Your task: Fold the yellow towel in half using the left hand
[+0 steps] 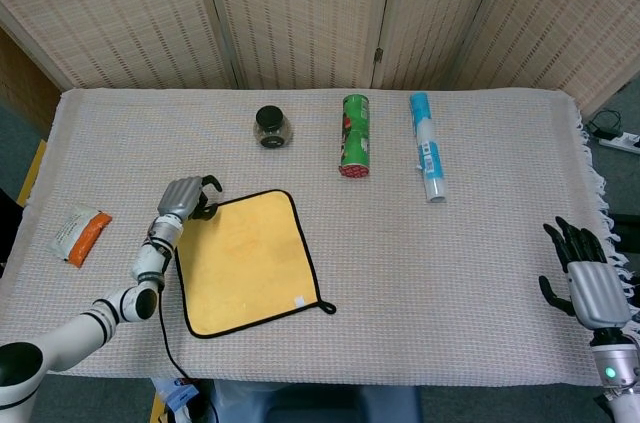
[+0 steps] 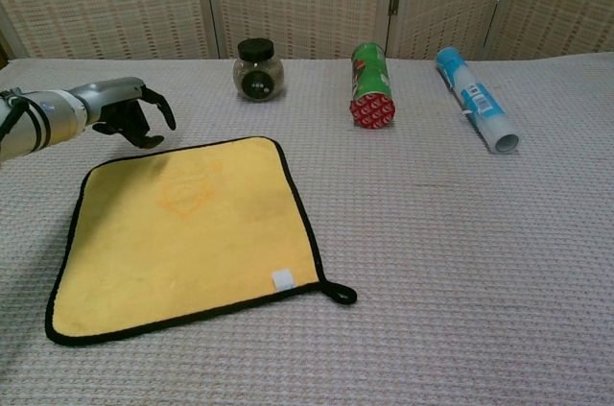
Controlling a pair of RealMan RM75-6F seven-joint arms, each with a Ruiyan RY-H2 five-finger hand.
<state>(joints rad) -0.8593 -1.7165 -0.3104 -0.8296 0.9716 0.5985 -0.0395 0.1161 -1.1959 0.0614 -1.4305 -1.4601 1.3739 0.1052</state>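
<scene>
The yellow towel (image 1: 252, 263) (image 2: 187, 232) with a black border lies flat and unfolded on the table, a hanging loop at its near right corner. My left hand (image 1: 183, 197) (image 2: 129, 113) hovers just beyond the towel's far left corner, fingers apart and curved downward, holding nothing. Whether it touches the towel's edge is unclear. My right hand (image 1: 588, 276) stays at the table's near right edge, far from the towel, its fingers spread and empty.
A dark-lidded glass jar (image 1: 271, 127) (image 2: 257, 70), a green can lying on its side (image 1: 355, 135) (image 2: 371, 85) and a blue-white tube (image 1: 427, 159) (image 2: 477, 111) sit along the back. An orange packet (image 1: 80, 233) lies at the left edge.
</scene>
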